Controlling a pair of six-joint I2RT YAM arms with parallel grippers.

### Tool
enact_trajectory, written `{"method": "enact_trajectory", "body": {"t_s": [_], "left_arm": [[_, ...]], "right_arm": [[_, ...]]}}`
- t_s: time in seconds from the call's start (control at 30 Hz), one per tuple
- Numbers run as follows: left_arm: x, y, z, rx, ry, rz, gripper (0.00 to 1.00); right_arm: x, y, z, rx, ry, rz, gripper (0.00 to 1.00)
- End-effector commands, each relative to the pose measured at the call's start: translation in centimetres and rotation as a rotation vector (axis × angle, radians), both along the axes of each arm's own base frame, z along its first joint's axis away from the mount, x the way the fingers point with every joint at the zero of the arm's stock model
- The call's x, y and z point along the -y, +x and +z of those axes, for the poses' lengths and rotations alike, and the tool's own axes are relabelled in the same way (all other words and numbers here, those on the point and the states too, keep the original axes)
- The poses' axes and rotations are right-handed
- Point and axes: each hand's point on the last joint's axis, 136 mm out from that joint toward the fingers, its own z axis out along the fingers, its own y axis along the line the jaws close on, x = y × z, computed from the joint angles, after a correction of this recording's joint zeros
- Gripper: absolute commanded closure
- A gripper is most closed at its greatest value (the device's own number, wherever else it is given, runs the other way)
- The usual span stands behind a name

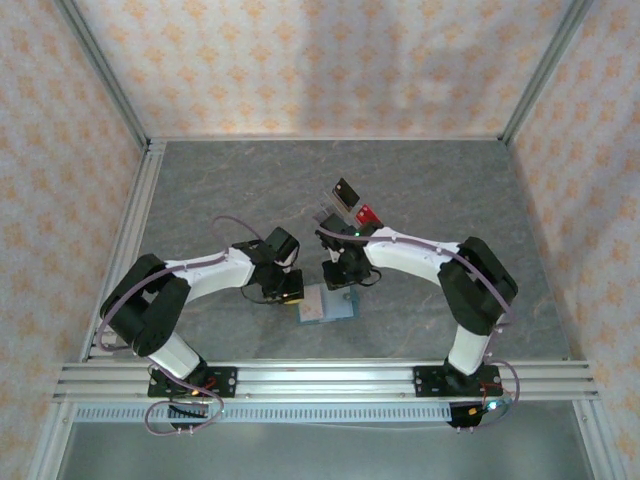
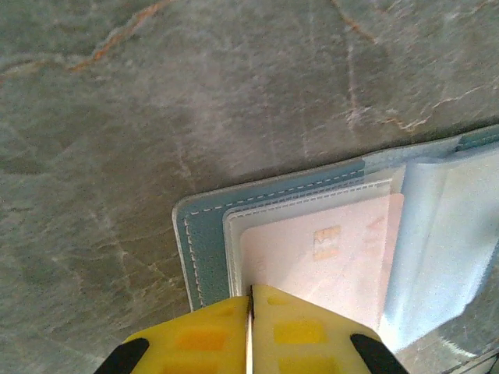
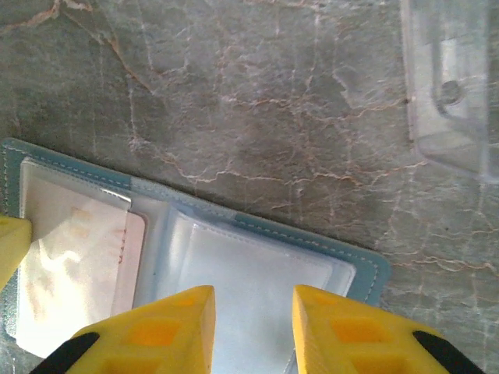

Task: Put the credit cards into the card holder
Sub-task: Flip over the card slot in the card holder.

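Teal-blue card holder (image 1: 327, 304): lies open and flat on the grey marbled desk (image 1: 450, 190), toward the near edge, between the two arms. White stitching runs round its border. The inside is a paler blue, fitted with clear sleeves. One sleeve holds a pale pinkish card (image 2: 327, 257) with a chip, seen through the plastic.

Left gripper (image 1: 296, 296): at 9 o'clock of the holder in the top view. In its own wrist view the yellow jaws are pressed together, with only a hairline seam between them. Their tips sit at the edge of the sleeve that carries the pale card, at 6 o'clock of that frame. Whether a thin sheet is nipped in the seam cannot be told.

Right gripper (image 1: 339, 284): at 12 o'clock of the holder in the top view. In its wrist view the jaws stand apart with a plain gap and grip nothing. A clear sleeve, with pale blue showing through it, lies directly under the gap. The holder's stitched corner is at 3 o'clock of the jaws. A yellow fingertip (image 3: 11, 243) of the left gripper shows at the holder's edge, at 9 o'clock.

Credit cards: black card (image 1: 347, 192) and red card (image 1: 368, 214), both standing in the clear plastic rack (image 3: 452, 86). The black one is at 11 o'clock of the red, just beside it. The pair is at 12 o'clock of the holder, apart from it and beyond the right gripper. Neither card is touched by any jaws.
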Motion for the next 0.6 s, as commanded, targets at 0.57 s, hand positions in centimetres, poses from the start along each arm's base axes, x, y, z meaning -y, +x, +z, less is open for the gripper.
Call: {"method": "enact_trajectory", "body": {"t_s": [0.57], "left_arm": [[-1.2,-1.0,-1.4,-0.011,0.045,-0.015,0.91]], "right_arm": [[1.4,-0.8,-3.2,0.009,-0.178,0.049,0.68]]}}
